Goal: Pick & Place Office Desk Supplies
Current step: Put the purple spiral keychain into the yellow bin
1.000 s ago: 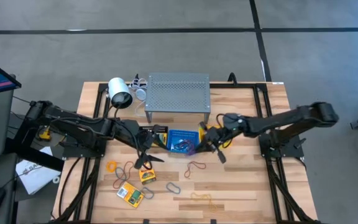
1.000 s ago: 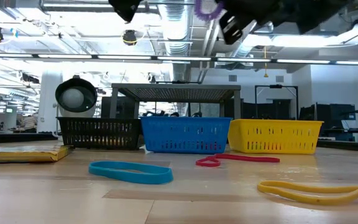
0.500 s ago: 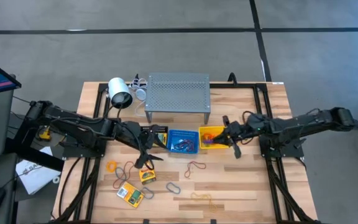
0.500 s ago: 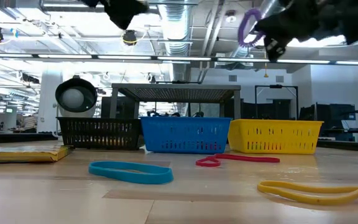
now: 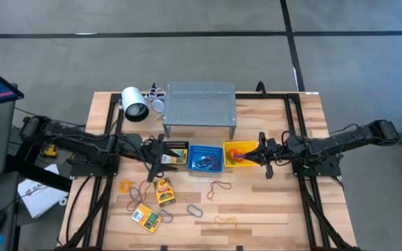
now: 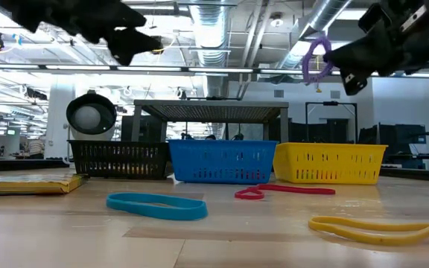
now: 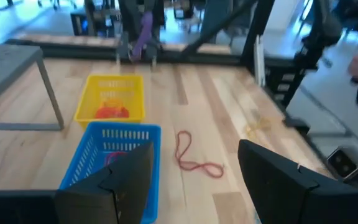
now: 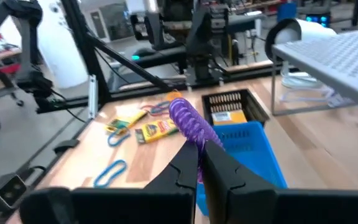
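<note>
Right hand (image 8: 199, 163) pinched purple coil (image 8: 187, 120), coil upright, above yellow bin's (image 5: 237, 148) middle; left hand (image 7: 194, 168) open, empty.

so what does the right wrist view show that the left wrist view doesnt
Only the right wrist view shows the black basket, the crayon packs and the right gripper shut on the purple coiled band up close. Only the left wrist view shows the yellow basket, the red-brown band loop on the table and the open left gripper. Both show the blue basket and the purple band.
</note>
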Robot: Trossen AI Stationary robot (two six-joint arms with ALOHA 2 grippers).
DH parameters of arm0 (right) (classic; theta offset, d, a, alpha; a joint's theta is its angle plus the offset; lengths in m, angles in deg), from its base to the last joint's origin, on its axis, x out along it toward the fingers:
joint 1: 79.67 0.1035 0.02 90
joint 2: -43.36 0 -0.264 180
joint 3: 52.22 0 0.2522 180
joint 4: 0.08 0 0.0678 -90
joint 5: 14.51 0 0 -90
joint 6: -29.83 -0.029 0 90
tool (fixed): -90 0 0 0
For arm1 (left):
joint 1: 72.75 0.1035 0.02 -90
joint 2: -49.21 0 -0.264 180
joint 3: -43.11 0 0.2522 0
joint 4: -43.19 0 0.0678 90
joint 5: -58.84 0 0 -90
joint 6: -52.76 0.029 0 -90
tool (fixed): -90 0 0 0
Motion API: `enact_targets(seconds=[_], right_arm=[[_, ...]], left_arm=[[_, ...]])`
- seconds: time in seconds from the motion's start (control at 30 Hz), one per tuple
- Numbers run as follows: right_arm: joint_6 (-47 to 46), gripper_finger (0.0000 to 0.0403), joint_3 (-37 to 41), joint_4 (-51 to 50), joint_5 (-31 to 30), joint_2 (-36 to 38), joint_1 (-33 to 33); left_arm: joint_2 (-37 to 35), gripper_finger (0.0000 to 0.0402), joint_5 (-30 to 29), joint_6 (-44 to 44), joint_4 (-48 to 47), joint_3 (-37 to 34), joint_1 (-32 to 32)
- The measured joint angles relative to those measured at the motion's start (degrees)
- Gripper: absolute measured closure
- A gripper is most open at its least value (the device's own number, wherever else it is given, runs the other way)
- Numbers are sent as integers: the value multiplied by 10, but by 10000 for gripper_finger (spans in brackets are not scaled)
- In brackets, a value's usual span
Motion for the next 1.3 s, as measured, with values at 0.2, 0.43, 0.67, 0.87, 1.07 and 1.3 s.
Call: enact_targets(seconds=[0.2,0.43,0.67,0.87,1.07,1.3], right_arm=[[-5,399,21,0,-43,-8,4],[-39,399,34,-21,-50,-8,-8],[-57,399,34,-46,-69,-25,-8],[-83,399,33,-47,-69,-63,-25],[-89,399,0,-73,-69,-118,-30],[-94,399,-49,-133,-69,-185,-30]], left_arm=[[-79,169,-8,-11,43,-65,1],[-143,169,-38,-10,43,-107,2],[-149,169,-61,-15,46,-136,2],[-149,169,-67,-35,53,-143,3],[-149,169,-67,-35,61,-143,3],[-149,169,-66,-35,61,-143,3]])
